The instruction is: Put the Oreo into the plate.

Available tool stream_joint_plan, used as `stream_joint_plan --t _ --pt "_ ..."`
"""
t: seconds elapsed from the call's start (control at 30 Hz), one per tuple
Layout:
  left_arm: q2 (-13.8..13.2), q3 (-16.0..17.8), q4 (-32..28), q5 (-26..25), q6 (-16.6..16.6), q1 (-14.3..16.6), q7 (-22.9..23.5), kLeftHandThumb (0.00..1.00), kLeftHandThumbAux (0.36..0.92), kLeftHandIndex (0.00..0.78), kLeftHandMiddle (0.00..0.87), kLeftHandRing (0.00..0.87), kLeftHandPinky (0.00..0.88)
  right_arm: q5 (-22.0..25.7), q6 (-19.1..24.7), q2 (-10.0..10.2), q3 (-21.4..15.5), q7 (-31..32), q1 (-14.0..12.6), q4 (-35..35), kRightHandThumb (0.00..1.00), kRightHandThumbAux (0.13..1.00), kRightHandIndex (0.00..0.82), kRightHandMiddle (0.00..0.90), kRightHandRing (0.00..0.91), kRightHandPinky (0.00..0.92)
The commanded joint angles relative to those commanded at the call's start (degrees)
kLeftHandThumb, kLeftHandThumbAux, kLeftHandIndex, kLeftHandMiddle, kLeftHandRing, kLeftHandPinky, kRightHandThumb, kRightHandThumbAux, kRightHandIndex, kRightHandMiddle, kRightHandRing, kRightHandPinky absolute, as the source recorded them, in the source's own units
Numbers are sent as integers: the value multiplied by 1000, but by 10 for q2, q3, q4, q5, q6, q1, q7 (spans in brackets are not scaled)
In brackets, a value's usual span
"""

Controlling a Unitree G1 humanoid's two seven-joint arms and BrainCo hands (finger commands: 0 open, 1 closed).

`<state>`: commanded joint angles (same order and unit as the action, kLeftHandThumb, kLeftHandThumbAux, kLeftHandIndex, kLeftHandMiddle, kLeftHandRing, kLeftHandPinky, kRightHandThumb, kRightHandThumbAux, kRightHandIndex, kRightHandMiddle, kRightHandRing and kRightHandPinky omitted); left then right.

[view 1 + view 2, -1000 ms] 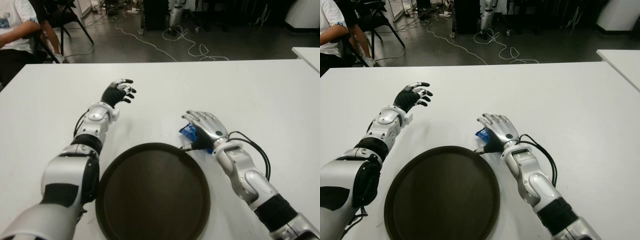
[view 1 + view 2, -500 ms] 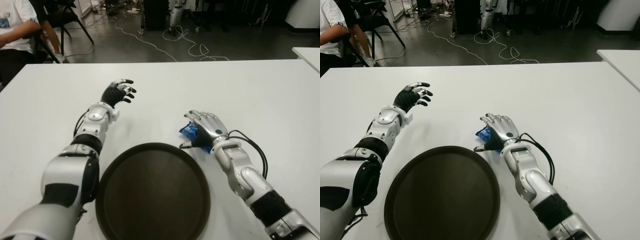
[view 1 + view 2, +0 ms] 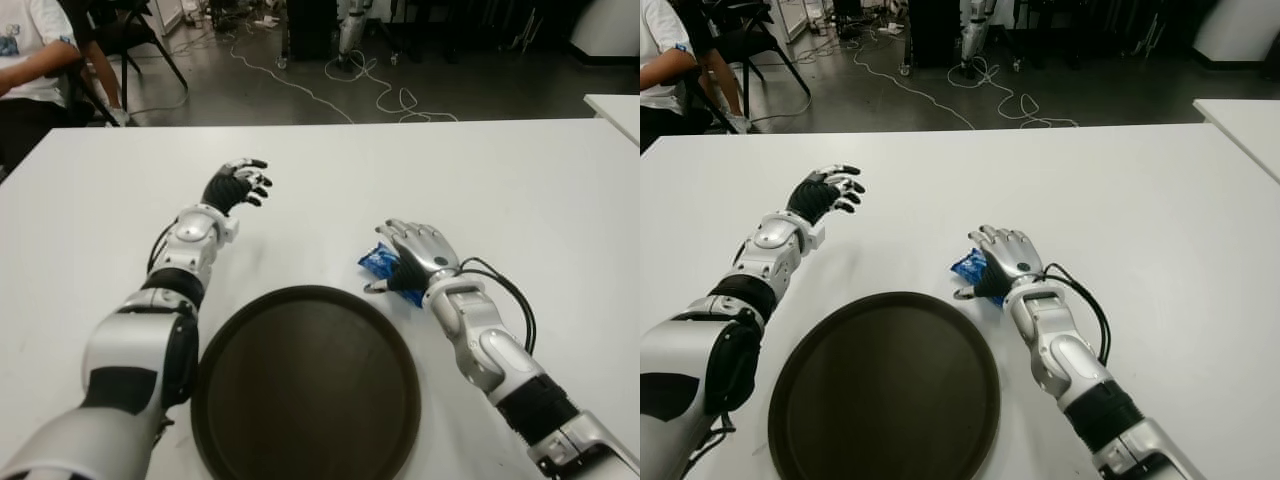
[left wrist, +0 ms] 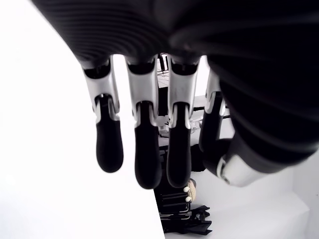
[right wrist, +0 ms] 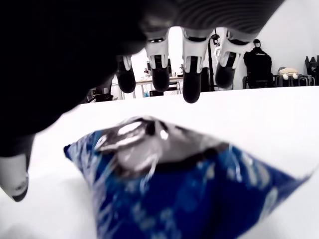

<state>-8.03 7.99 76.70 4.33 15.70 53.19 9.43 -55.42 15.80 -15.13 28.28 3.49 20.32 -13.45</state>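
Left hand extended far-left, fingers loosely spread, holding nothing; right hand palm-down at centre-right, fingers uncurled, forearm angled back to near-right.

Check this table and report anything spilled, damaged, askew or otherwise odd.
Nothing stands out. The blue Oreo packet lies intact on the white table, just beyond the round dark brown plate, under the open right hand. The plate holds nothing. The left hand, fingers relaxed, shows beyond the plate's left side.
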Motion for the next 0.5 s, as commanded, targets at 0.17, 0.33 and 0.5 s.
stream_joint_plan --t 0.17,0.33,0.5 --pt "0 -2 0 0 0 0 3 76 668 315 491 502 476 4 -3 0 -1 -2 -1 -1 0 499 56 103 108 94" --pt "1 0 0 -3 -3 1 3 77 661 313 483 493 473 7 -7 -1 2 -1 1 -10 0 497 56 108 112 101" --pt "2 1 0 -4 -4 1 1 99 665 303 486 500 503 7 -9 -2 5 4 1 -11 0 493 48 100 108 105"
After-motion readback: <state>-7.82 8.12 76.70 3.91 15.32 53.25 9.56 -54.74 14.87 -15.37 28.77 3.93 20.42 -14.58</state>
